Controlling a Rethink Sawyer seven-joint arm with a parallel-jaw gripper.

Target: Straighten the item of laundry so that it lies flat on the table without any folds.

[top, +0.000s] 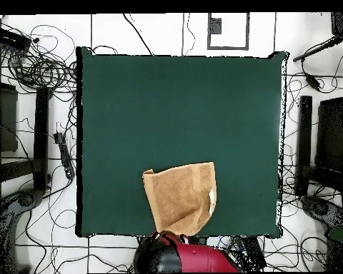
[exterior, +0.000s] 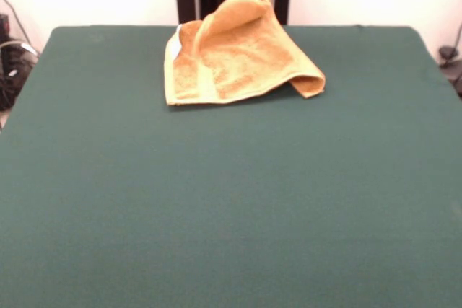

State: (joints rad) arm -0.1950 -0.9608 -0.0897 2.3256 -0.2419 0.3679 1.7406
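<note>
Towel [exterior: 238, 55]: folded over, one part humped up, near table [exterior: 216, 200] edge by robot.
Gripper: no part visible; state cannot be told.

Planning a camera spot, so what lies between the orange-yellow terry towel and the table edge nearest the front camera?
Nothing: in the front view only bare dark green table stretches from the folded orange-yellow terry towel to that edge.
</note>
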